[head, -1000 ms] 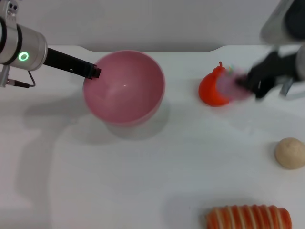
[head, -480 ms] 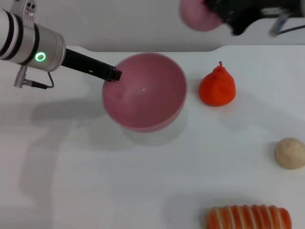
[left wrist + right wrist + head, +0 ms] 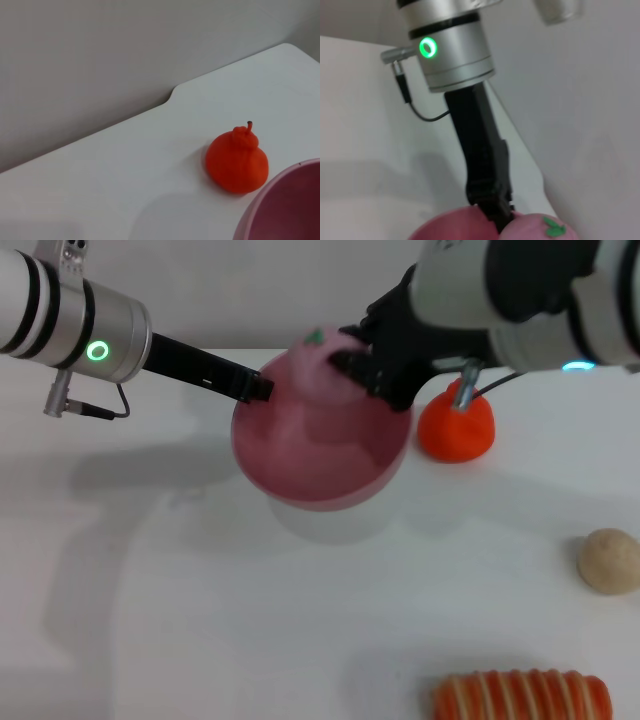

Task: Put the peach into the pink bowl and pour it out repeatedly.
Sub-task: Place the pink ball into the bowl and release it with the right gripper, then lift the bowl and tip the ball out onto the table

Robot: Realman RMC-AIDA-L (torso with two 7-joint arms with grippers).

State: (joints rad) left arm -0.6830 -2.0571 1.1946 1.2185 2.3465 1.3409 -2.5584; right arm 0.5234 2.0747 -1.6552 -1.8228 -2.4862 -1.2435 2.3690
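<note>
The peach point(image 3: 318, 368), pale pink with a green stem spot on top, is clamped in the dark fingers of the right end effector point(image 3: 352, 362) and is held over the far part of the pink bowl point(image 3: 320, 445), well above the rim. The bowl's left rim is gripped by the closed left end effector point(image 3: 255, 390), whose black finger is also seen from the right wrist camera, pinching the rim just beside the peach point(image 3: 540, 228). The bowl appears raised slightly above the white worktop point(image 3: 200, 590). Beside the bowl, to its right, an orange-red pear point(image 3: 456, 425) stands on the worktop. Well apart, a beige ball point(image 3: 609, 560) and a striped orange bread roll point(image 3: 522, 697) lie near the right and near edges.
</note>
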